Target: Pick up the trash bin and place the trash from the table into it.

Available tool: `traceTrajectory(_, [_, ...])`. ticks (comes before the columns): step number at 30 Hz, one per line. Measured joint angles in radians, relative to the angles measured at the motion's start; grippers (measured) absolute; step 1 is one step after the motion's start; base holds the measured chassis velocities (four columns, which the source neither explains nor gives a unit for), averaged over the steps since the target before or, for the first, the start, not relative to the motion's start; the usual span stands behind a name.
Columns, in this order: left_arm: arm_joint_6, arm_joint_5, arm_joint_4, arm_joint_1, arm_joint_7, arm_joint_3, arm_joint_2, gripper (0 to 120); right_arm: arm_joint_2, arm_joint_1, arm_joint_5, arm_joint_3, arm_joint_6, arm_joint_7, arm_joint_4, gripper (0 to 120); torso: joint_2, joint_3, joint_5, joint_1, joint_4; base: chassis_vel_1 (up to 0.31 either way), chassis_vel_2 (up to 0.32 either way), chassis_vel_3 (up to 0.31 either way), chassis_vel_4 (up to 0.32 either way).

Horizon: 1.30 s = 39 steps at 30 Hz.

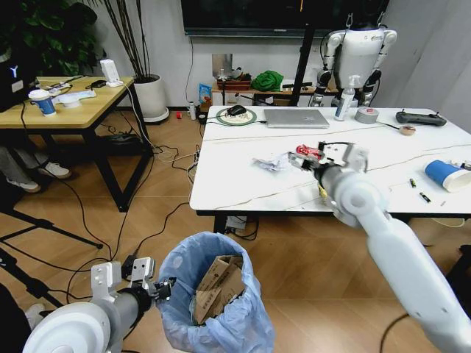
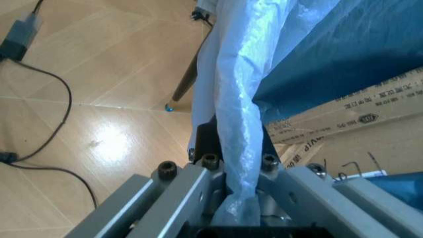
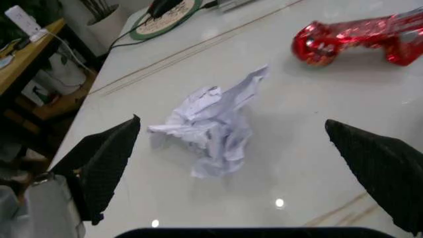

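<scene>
The trash bin, lined with a crinkled light-blue bag, hangs low in front of me with torn brown cardboard inside. My left gripper is shut on the bag's rim; the cardboard shows just beyond it. Over the marble table my right gripper stands open, its black fingers spread either side of a crumpled white paper without touching it. A red wrapper lies close by. A blue paper cup lies on its side at the table's right.
A silver laptop, grey tape roll, spray bottle, black controller and round mat with a mouse sit along the table's far side. A wooden desk stands at the left, with cables on the floor.
</scene>
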Motion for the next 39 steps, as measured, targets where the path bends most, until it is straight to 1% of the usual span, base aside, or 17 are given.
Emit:
traceTrajectory(4, [0.000,-0.003,0.000,-0.002,0.000,-0.004,-0.001,0,0.084,0.048,-0.004,-0.037,0.014,0.012,-0.090,100,0.000,0.000,-0.0001,0.000,0.0005,0.000,0.000,0.000,0.000])
traceTrajectory(5, [0.000,-0.003,0.000,-0.002,0.000,-0.004,-0.001,0,0.084,0.048,-0.004,-0.037,0.014,0.012,-0.090,100,0.000,0.000,-0.0001,0.000,0.0005,0.000,0.000,0.000,0.000])
traceTrajectory(9, [0.000,-0.007,0.000,-0.004,0.000,-0.004,-0.002,0,0.121,0.065,-0.054,-0.046,0.020,-0.006,-0.174,100,0.000,0.000,0.0000,0.000,0.0002,0.000,0.000,0.000,0.000])
traceTrajectory(15, [0.000,-0.020,0.000,-0.019,0.000,-0.004,0.001,0,0.127,0.071,-0.090,-0.051,0.021,-0.028,-0.217,99,0.000,0.000,0.0001,0.000,0.0000,0.000,0.000,0.000,0.000])
traceTrajectory(18, [0.000,-0.030,0.000,-0.032,0.000,-0.004,0.008,0,0.134,0.076,-0.121,-0.059,0.031,-0.038,-0.245,88,0.000,0.000,0.0003,0.000,0.0000,0.000,0.000,0.000,0.000])
traceTrajectory(19, [0.000,-0.030,0.000,-0.032,0.000,-0.004,0.008,0,0.134,0.076,-0.121,-0.059,0.031,-0.038,-0.245,88,0.000,0.000,0.0003,0.000,0.0000,0.000,0.000,0.000,0.000])
traceTrajectory(20, [0.000,-0.032,0.000,-0.035,0.000,-0.004,0.009,0,0.136,0.077,-0.132,-0.060,0.034,-0.041,-0.252,85,0.000,0.000,0.0003,0.000,0.0001,0.000,0.000,0.000,0.000])
traceTrajectory(25, [0.000,-0.040,0.000,-0.049,0.000,-0.004,0.017,0,0.148,0.082,-0.182,-0.069,0.046,-0.054,-0.283,63,0.000,0.000,0.0003,0.000,0.0001,0.000,0.000,0.000,0.000])
traceTrajectory(26, [0.000,-0.040,0.000,-0.049,0.000,-0.004,0.017,0,0.148,0.082,-0.182,-0.069,0.046,-0.054,-0.283,63,0.000,0.000,0.0003,0.000,0.0001,0.000,0.000,0.000,0.000])
traceTrajectory(29, [0.000,-0.043,0.000,-0.055,0.000,-0.004,0.017,0,0.149,0.082,-0.193,-0.074,0.050,-0.058,-0.288,51,0.000,0.000,0.0003,0.000,0.0001,0.000,0.000,0.000,0.000])
traceTrajectory(30, [0.000,-0.044,0.000,-0.057,0.000,-0.003,0.017,0,0.149,0.082,-0.196,-0.075,0.052,-0.059,-0.290,45,0.000,0.000,0.0002,0.000,0.0001,0.000,0.000,0.000,0.000])
traceTrajectory(32, [0.000,-0.047,0.000,-0.060,0.000,-0.001,0.017,0,0.149,0.081,-0.201,-0.076,0.055,-0.061,-0.297,36,0.000,0.000,0.0002,0.000,0.0001,0.000,0.000,0.000,0.000])
traceTrajectory(35, [0.000,-0.048,0.000,-0.062,0.000,-0.001,0.017,0,0.149,0.081,-0.203,-0.077,0.056,-0.062,-0.299,33,0.000,0.000,0.0003,0.000,0.0001,0.000,0.000,0.000,0.000])
traceTrajectory(38, [0.000,-0.051,0.000,-0.066,0.000,-0.002,0.017,0,0.147,0.081,-0.206,-0.083,0.058,-0.066,-0.300,17,0.000,0.000,0.0002,0.000,0.0000,0.000,0.000,0.000,0.000])
traceTrajectory(39, [0.000,-0.052,0.000,-0.066,0.000,-0.002,0.018,0,0.147,0.081,-0.208,-0.084,0.059,-0.067,-0.301,15,0.000,0.000,0.0003,0.000,0.0001,0.000,0.000,0.000,0.000])
